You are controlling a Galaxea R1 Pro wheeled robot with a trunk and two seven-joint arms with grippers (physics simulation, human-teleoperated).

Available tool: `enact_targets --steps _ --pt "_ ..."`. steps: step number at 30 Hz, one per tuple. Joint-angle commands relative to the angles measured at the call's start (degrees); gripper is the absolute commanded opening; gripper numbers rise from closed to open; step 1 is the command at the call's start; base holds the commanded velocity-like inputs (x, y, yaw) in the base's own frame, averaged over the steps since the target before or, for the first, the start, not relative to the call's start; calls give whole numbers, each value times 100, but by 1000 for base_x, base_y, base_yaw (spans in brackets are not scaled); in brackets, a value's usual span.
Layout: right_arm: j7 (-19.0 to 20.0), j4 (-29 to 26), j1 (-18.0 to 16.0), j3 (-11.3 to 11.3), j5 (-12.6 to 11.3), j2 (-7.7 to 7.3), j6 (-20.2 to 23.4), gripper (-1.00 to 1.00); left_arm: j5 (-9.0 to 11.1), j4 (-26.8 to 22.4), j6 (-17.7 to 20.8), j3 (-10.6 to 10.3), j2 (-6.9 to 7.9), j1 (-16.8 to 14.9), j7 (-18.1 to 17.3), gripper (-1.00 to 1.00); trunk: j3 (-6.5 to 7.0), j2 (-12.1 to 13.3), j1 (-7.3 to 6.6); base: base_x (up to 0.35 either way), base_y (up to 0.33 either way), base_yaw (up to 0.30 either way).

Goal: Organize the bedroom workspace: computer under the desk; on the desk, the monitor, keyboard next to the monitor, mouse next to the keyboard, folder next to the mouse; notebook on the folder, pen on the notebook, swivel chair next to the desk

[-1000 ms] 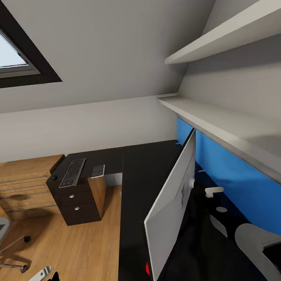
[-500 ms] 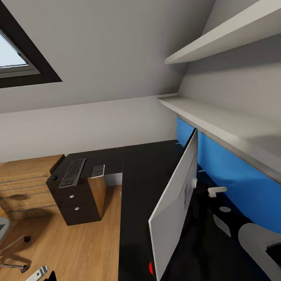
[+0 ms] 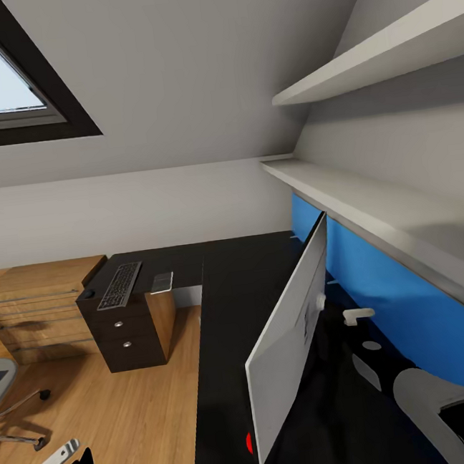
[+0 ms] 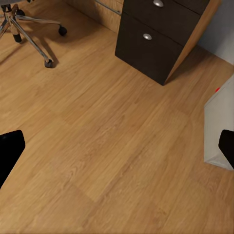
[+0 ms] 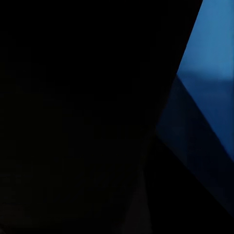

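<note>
A grey monitor [image 3: 291,340] stands tilted on the black desk [image 3: 219,313], near its blue-walled right edge. A keyboard [image 3: 120,285] lies at the desk's far left corner. The left gripper [image 4: 117,146] hangs over wood floor [image 4: 97,146], fingers spread wide. The right gripper's state cannot be told.

Black L-shaped desk [image 3: 218,298]: monitor [image 3: 290,333] stands tilted on it; keyboard [image 3: 120,284] lies on the far wing, well apart from monitor.
</note>
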Motion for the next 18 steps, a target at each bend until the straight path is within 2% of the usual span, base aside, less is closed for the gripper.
enact_targets --steps 1,5,6,18 --pt "-276 88 -2 295 -103 -7 -31 -100 43 -8 24 -1 3 -1 30 100 -12 -9 4 0 0 0" --pt "-276 88 -2 295 -102 -7 -31 -100 51 0 28 4 7 -1 30 100 -12 -9 4 0 0 0" --pt "-276 88 -2 295 -102 -7 -33 100 52 0 28 5 7 -1 30 100 -12 -9 4 0 0 0" --pt "-281 88 -2 295 -103 -7 -32 100 54 1 28 6 13 -1 30 100 -12 -9 4 0 0 0"
